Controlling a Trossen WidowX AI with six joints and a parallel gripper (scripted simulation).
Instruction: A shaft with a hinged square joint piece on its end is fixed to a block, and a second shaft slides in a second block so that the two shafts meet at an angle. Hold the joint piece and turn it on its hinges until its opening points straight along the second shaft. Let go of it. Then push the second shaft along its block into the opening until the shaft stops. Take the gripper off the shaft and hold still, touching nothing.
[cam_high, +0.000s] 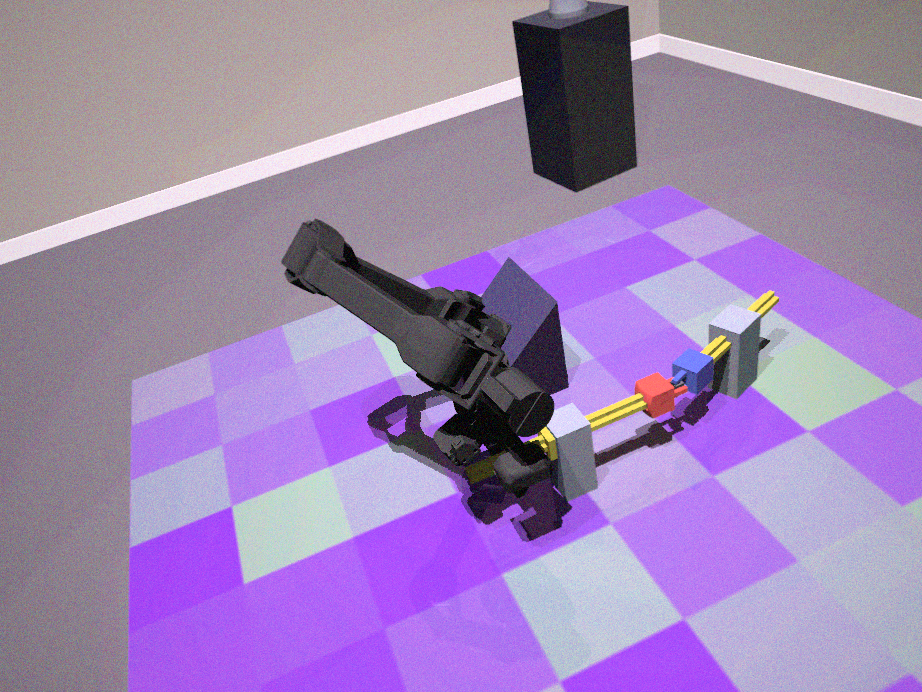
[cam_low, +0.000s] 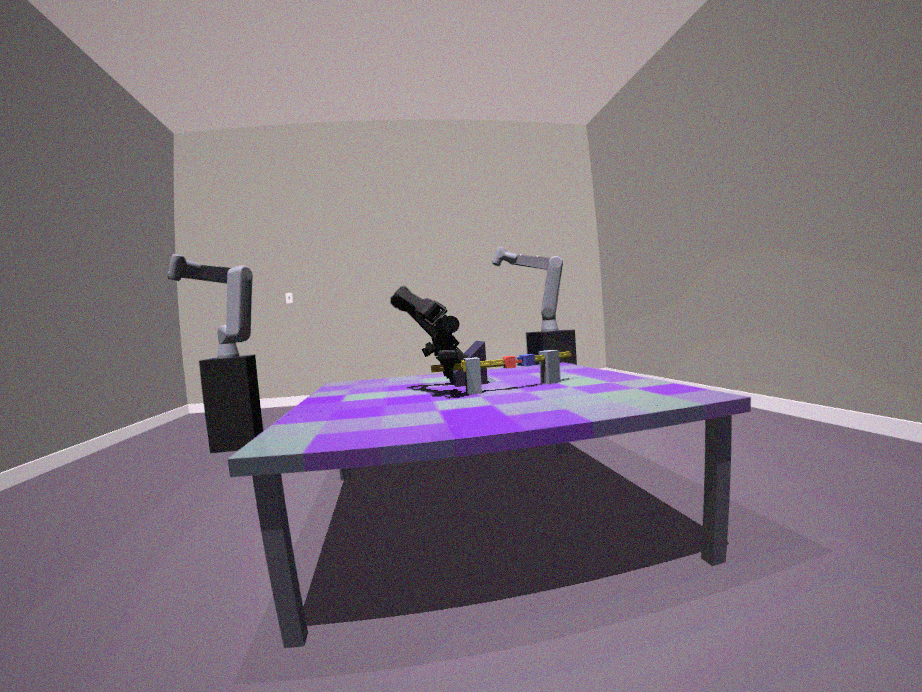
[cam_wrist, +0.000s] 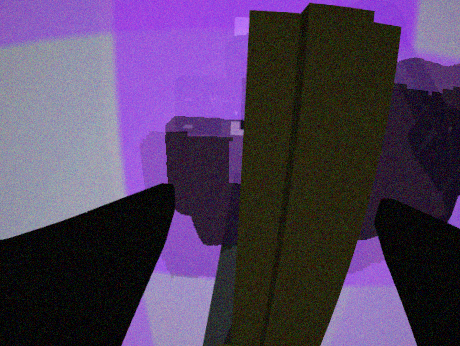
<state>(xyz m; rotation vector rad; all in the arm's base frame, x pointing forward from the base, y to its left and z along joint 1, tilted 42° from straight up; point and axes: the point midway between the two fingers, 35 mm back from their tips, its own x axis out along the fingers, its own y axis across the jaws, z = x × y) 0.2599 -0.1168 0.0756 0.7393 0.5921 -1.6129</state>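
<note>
Top: you look down at a slant over the checkered tabletop, fairly near;
Exterior: you face the back wall from low, farther off; both share the tabletop;
Wrist: you peer closely between the fingers.

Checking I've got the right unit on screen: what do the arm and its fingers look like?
The arm is dark grey to black, with chunky angular links and rounded joint housings. The fingers look plain black, tapering in the wrist view. I see no markings.
</note>
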